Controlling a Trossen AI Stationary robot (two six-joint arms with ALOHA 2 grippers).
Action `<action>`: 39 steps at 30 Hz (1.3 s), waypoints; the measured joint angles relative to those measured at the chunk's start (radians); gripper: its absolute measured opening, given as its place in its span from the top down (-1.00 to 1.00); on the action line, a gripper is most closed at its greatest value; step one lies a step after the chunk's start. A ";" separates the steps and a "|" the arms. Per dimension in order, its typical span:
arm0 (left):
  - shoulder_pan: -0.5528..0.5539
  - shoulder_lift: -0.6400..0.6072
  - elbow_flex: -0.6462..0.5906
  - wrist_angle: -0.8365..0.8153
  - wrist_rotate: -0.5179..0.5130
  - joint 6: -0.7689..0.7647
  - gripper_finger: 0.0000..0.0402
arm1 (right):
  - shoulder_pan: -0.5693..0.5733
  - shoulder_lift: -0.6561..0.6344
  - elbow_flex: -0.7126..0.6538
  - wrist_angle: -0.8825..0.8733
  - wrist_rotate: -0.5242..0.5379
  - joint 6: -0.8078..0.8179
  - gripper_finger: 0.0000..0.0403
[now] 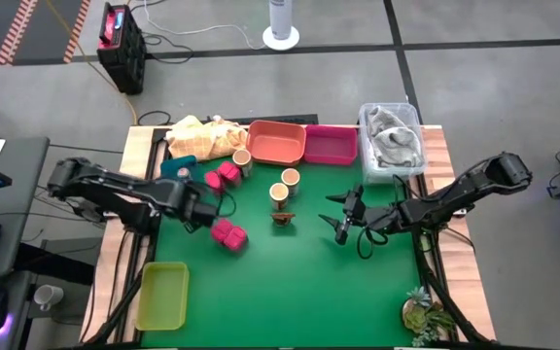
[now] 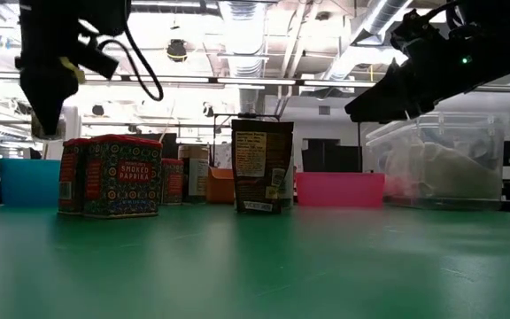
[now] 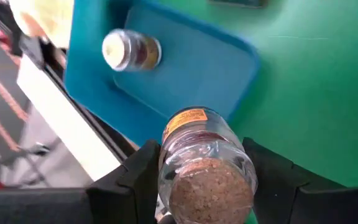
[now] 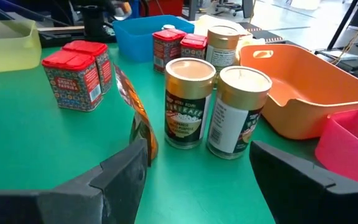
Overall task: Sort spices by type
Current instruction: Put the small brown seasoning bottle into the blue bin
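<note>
The left hand (image 3: 207, 186) is closed on a small clear shaker (image 3: 207, 177) of brownish spice, one dark finger on each side of it, and holds it above the teal tray (image 3: 185, 74) near the bench's far left corner; a second small shaker (image 3: 131, 50) stands upright in that tray. From above, this hand (image 1: 200, 209) sits over the left part of the green bench (image 1: 290, 282), between two groups of red spice tins: one pair (image 1: 224, 176) toward the far edge just beside the teal tray (image 1: 176, 169), another pair (image 1: 228, 234) nearer the middle. The right hand (image 1: 341, 216) hangs over the bench right of centre, its fingers partly spread with nothing between them. Ahead of it stand round jars with tan lids (image 4: 191, 102), two of them side by side, and a brown pouch (image 1: 281, 216) stands just beside them. At the far edge lie the pale yellow cloth (image 1: 200, 136), the orange tray (image 1: 276, 142), the magenta tray (image 1: 330, 145) and a clear bin (image 1: 391, 142); the yellow-green tray (image 1: 162, 294) sits at the near left corner
</note>
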 joint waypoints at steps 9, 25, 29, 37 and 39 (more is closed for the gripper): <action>0.212 -0.112 -0.120 0.193 -0.011 0.136 0.08 | 0.000 0.000 0.000 0.007 0.000 0.000 -0.53; 0.486 -0.115 -0.270 0.431 0.058 0.334 0.06 | 0.002 0.000 0.000 -0.001 -0.001 -0.001 -0.53; 0.515 -0.115 -0.291 0.461 0.104 0.350 -0.04 | 0.002 0.000 0.000 -0.001 -0.002 -0.003 -0.53; 0.519 -0.115 -0.293 0.464 0.121 0.347 -0.24 | 0.001 0.000 0.000 -0.001 -0.002 -0.002 -0.53; 0.519 -0.115 -0.283 0.461 0.117 0.350 -0.25 | 0.001 0.000 0.000 -0.001 -0.002 -0.002 -0.53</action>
